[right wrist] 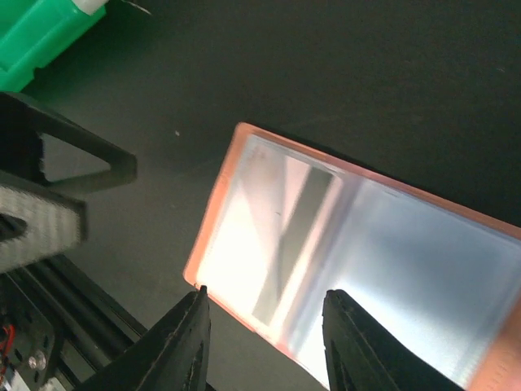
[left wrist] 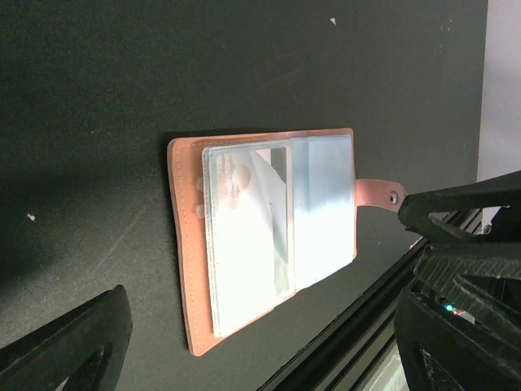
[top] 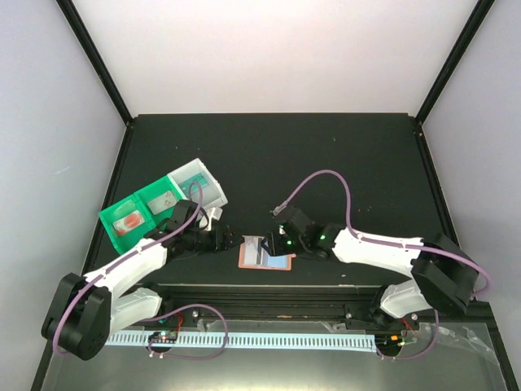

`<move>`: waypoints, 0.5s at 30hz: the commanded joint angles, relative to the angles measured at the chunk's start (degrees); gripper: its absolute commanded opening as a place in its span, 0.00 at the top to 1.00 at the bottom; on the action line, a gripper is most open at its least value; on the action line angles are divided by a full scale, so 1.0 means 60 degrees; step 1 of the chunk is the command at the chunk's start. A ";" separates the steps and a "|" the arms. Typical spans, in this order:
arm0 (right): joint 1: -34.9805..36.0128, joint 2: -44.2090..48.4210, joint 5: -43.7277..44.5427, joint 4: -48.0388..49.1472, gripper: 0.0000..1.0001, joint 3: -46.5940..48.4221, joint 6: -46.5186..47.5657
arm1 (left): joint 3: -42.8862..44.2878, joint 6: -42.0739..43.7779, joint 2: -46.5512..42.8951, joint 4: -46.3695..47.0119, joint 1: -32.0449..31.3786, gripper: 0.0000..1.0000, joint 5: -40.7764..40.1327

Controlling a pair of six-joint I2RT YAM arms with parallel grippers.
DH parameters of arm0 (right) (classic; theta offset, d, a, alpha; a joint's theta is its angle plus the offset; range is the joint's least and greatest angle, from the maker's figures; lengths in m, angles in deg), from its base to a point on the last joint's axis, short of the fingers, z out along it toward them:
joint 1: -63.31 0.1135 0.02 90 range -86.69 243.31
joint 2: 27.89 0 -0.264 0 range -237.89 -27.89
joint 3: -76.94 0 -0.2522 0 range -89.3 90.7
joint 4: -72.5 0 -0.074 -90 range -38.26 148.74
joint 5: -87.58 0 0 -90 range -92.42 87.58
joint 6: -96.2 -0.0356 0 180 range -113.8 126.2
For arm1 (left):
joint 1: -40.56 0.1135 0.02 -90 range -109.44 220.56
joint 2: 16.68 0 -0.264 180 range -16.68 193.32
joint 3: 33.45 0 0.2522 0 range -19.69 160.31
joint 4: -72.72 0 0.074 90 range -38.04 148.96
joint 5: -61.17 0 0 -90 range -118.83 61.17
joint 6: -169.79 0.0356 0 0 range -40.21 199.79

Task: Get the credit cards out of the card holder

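Observation:
The salmon-brown card holder [top: 266, 254] lies open and flat near the table's front edge, its side tab [left wrist: 376, 194] out to one side. In its clear pockets sit a pale card [left wrist: 248, 236] and a grey-blue card [left wrist: 323, 210]. My left gripper [top: 230, 239] is open and empty just left of the holder, with the holder [left wrist: 186, 244] beyond its spread fingers [left wrist: 77, 342]. My right gripper [top: 278, 239] is partly open, closing and empty, low over the holder [right wrist: 358, 236], its fingertips [right wrist: 189, 330] straddling the near edge. Glare hides the cards' markings.
A green-and-white compartment tray [top: 159, 204] stands at the back left and shows in the right wrist view [right wrist: 37, 32]. A black rail [top: 269, 297] runs along the table's front edge, close to the holder. The two grippers face each other closely across the holder.

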 commanded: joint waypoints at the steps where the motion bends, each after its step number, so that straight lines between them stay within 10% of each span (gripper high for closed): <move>1: 0.0301 -0.0634 0.0638 0.0304 0.64 0.0724 0.0284 | -0.0147 -0.0406 -0.0101 0.0526 0.0004 0.10 -0.0043; 15: 0.0582 -0.2399 0.0891 0.0137 0.68 0.1811 0.0664 | -0.0463 -0.0649 -0.0246 0.0580 0.0096 0.12 -0.0062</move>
